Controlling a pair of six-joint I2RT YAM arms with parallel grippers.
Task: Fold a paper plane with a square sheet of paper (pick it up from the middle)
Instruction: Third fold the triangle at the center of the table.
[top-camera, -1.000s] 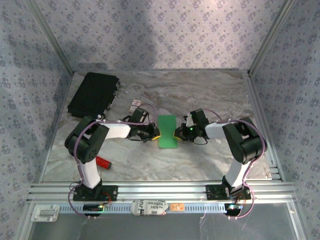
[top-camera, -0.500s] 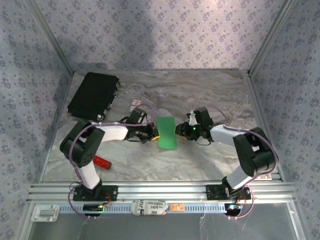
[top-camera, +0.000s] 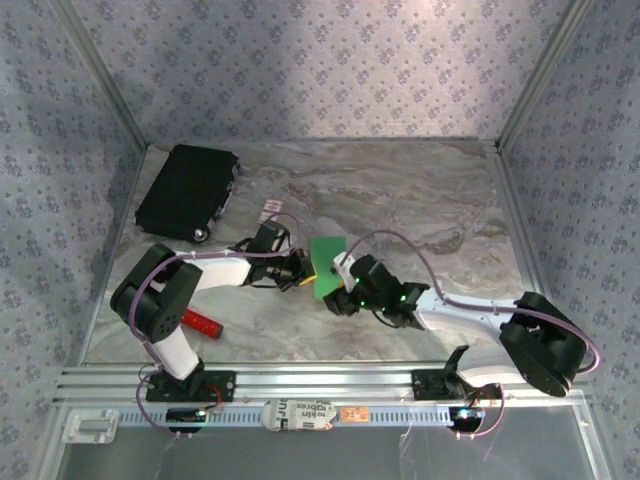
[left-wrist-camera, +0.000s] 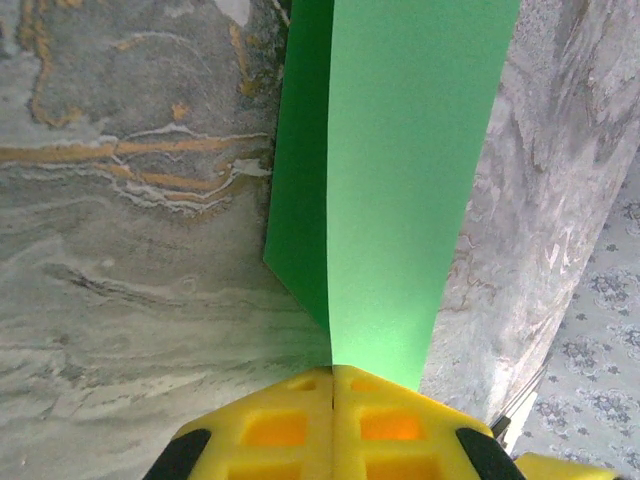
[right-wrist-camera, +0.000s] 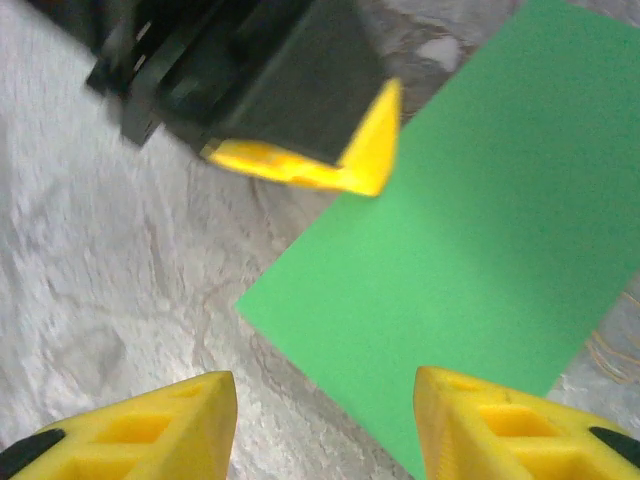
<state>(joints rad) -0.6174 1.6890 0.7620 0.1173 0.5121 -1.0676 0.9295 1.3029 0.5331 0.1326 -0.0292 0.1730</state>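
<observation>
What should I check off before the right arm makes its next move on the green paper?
1. Left gripper shut on the green paper: ok.
2. Right gripper standing open: ok.
3. Paper between the right fingers: not ok, it lies ahead of them.
4. Folded layers lined up: cannot tell.
5. The two grippers apart, not touching: ok.
6. Red tool and black case away from the paper: ok.

My right fingers, a second ago closed at the right edge of the paper, now stand apart at its near edge. My right elbow has swung outward. The paper has tilted.
</observation>
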